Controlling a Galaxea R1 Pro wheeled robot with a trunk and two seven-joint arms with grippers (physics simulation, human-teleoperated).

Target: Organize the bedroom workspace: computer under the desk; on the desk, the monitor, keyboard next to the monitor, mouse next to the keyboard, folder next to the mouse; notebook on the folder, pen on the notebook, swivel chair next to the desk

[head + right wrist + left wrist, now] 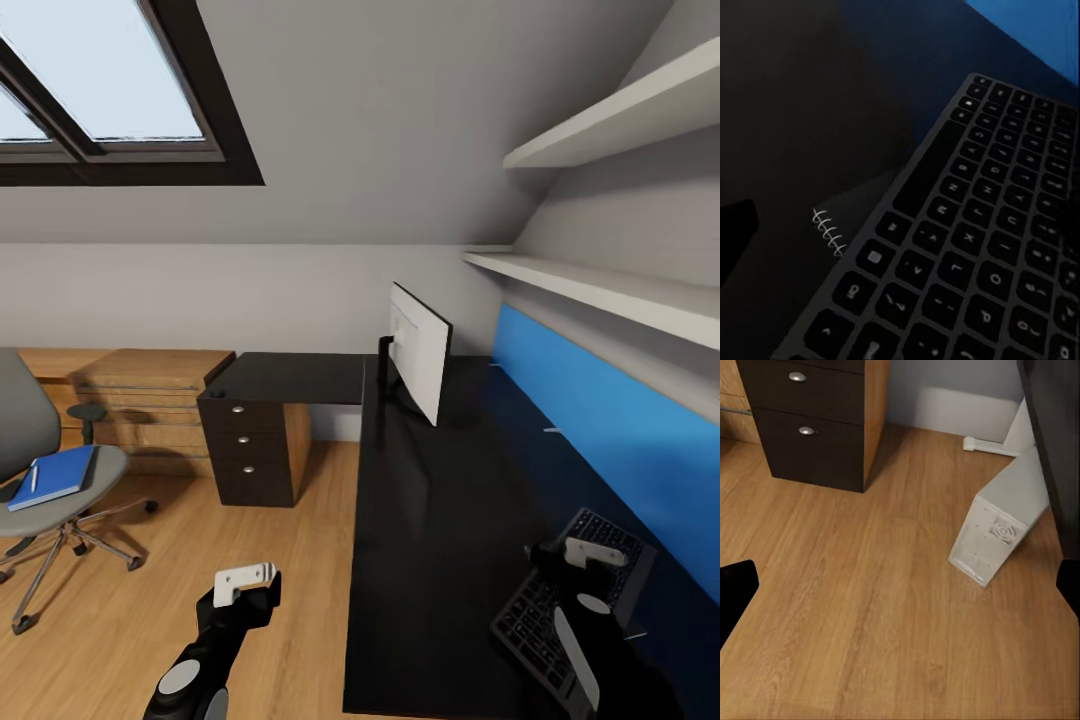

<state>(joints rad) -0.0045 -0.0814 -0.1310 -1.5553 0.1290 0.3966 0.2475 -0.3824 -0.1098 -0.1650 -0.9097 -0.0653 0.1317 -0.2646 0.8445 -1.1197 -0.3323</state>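
1 worktop point(440, 520) | 1 screen point(420, 350) | 1 keyboard point(560, 600) | 1 chair point(40, 470) | 1 blue folder point(55, 476) | 1 pen point(33, 478) | 1 computer point(1001, 529) | 1 spiral book point(851, 217) | 2 shelves point(600, 285) | 3 drawer knobs point(243, 439) | 2 claws point(245, 585)

Bright skylight point(100, 90), sharp renders, dim desktop point(440, 520)

Bench point(440, 560) at right along the wall, monitor point(420, 350) standing on its far part, keyboard point(570, 600) on its near part partly over a spiral notebook point(859, 206), computer tower point(1001, 529) on the floor under the bench, drawer unit point(250, 440) at the far corner, swivel chair point(40, 470) at left with a folder point(52, 477) on its seat and a pen point(33, 478) on the folder.
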